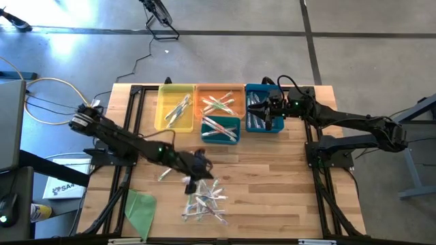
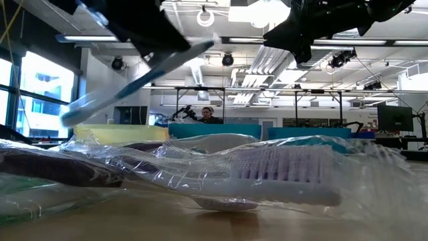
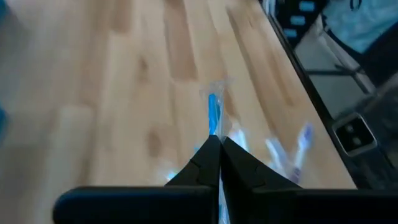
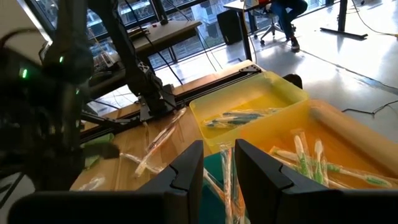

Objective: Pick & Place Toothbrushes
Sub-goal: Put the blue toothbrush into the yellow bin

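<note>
While clamped tight on a blue toothbrush [image 3: 212, 115], left pincer [image 1: 193, 178] above the pile [image 1: 204, 203]; right pincer [image 4: 217, 163] narrowly parted, empty, over bins [image 1: 262, 116]. Legible writing: "SAMS…" on the white box at left.

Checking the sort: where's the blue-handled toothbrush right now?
In the left gripper, shut on the blue-handled toothbrush; in the high view it sits just above the toothbrush pile, front centre of the table.

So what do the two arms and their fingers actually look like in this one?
Both arms, left arm and right arm, are black, jointed, with small green indicator lights. A beige cable bundle loops in at the left arm's base. The left gripper has matte black, wedge-shaped fingers; the right gripper has broad, black, blocky ones.
</note>
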Controlling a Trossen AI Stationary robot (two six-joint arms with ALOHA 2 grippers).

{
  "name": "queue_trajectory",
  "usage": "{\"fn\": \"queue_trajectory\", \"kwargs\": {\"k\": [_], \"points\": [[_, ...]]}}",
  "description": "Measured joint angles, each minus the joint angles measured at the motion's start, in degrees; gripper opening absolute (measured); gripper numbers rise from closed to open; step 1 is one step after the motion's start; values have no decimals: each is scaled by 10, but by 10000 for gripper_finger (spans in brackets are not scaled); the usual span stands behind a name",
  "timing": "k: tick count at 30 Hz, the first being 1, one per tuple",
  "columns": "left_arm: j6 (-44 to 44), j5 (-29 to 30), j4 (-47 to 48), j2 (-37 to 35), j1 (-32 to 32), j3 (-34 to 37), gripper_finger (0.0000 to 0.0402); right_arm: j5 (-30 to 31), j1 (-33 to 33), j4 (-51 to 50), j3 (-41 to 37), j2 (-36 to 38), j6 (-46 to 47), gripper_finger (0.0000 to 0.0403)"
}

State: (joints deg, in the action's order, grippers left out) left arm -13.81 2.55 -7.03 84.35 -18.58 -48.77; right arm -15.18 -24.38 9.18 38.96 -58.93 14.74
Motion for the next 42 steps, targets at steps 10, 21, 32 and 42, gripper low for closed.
{"fn": "queue_trajectory", "kwargs": {"k": [10,21,32,42], "points": [[118,-5,25,-137,98,0,0,-4,0,-13,0,0,3,85],[125,15,40,-208,190,-1,0,23,0,-15,0,0,0,85],[121,17,40,-215,344,-1,0,68,0,-7,0,0,2,85],[105,16,48,-215,465,-1,0,91,0,-8,0,0,0,85]]}}
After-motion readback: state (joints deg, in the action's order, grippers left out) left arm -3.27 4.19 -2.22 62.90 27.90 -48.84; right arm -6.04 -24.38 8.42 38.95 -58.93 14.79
